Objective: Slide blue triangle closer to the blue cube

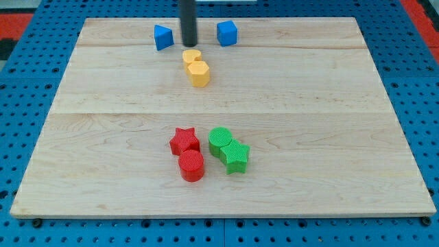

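Note:
The blue triangle (163,37) sits near the view's top, left of centre, on the wooden board (103,103). The blue cube (226,33) sits to its right, also near the top edge. My rod comes down between them, and my tip (188,44) rests on the board just right of the blue triangle, with a small gap, and left of the blue cube.
A yellow heart (191,56) and a yellow hexagon (198,73) lie just below my tip. Lower down sit a red star (184,140), a red cylinder (191,165), a green cylinder (219,140) and a green star (235,156). Blue pegboard surrounds the board.

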